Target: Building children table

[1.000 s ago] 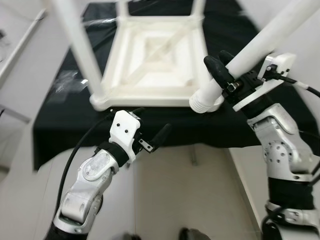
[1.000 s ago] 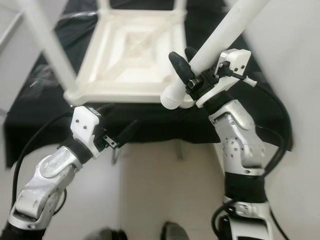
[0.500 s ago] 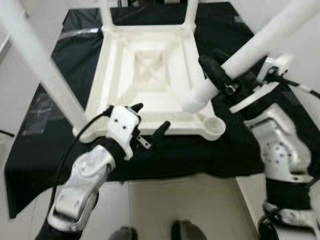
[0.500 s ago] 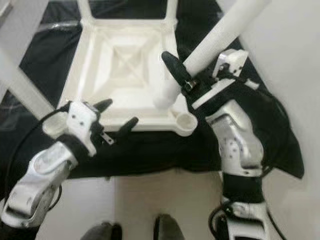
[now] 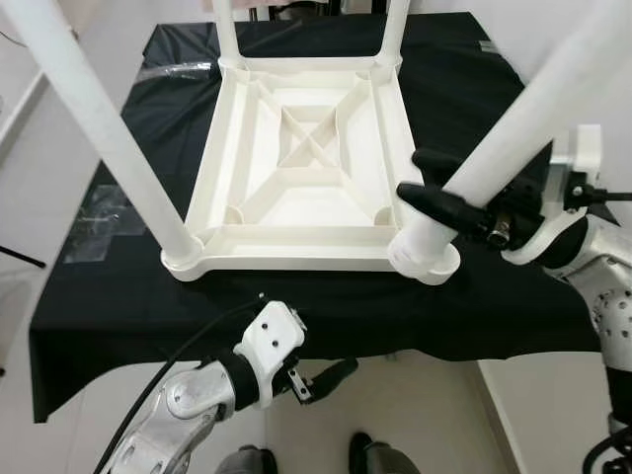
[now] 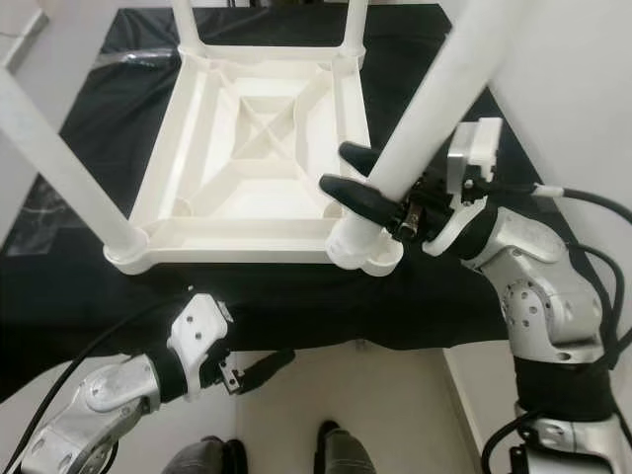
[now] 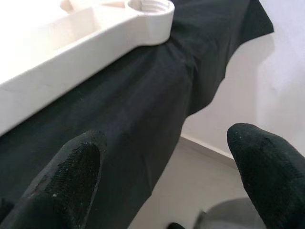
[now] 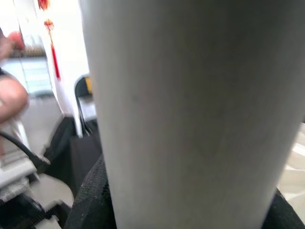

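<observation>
Only right hand (image 5: 446,202) around table leg (image 5: 533,128)

Even, bright indoor light falls on the upturned white table (image 5: 306,168), which is nearly washed out against the black cloth (image 5: 118,296) beneath it, with only soft shadows in its ribs. The head views are sharp near that table, while the legs nearest the camera splay outward, stretched by the wide lens. In the right wrist view the table leg (image 8: 190,109) is a grey, out-of-focus mass with a hazy room behind; in the left wrist view the black fingertips (image 7: 71,176) are soft-edged.
</observation>
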Controlling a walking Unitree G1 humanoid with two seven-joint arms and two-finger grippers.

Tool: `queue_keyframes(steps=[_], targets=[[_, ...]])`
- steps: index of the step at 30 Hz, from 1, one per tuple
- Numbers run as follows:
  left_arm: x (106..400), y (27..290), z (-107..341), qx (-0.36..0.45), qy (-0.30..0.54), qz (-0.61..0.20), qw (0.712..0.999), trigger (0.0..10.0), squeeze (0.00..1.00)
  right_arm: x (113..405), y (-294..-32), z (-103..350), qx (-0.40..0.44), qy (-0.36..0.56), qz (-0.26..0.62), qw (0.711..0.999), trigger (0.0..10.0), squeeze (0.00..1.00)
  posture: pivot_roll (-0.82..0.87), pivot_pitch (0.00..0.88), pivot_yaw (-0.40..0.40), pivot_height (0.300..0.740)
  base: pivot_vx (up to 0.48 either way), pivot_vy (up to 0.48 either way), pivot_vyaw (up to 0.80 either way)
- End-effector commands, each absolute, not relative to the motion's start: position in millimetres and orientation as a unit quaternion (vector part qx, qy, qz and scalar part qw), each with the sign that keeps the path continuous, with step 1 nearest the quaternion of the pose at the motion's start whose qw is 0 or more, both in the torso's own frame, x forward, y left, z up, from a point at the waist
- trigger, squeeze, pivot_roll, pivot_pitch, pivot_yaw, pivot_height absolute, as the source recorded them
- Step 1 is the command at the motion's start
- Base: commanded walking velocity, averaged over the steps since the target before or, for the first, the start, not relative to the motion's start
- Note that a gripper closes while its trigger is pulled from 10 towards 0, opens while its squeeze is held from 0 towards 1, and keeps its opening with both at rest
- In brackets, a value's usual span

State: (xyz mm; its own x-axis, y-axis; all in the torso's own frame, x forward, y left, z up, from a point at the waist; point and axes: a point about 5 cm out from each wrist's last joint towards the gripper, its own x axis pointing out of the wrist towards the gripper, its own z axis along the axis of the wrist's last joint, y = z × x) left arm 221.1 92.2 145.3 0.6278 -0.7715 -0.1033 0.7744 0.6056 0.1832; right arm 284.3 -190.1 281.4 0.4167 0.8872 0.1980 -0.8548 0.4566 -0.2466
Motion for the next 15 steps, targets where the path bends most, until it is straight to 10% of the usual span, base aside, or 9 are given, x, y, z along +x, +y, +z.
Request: queue_keyframes(steps=[1,15], targets=[[220.9,94.3,143.9,0.125,0.012,-0.418,0.900,10.0,0.00,293.3,-187.5,277.4,-0.085,-0.143,0.511,0.843,10.0,0.00,0.00,0.256,-0.025,0.740,0.000,0.000,0.00],[210.8,89.6,169.3,0.112,-0.034,-0.411,0.904,10.0,0.00,318.4,-205.5,294.2,-0.059,-0.152,0.551,0.818,10.0,0.00,0.03,0.336,-0.019,0.740,0.000,0.000,0.00]])
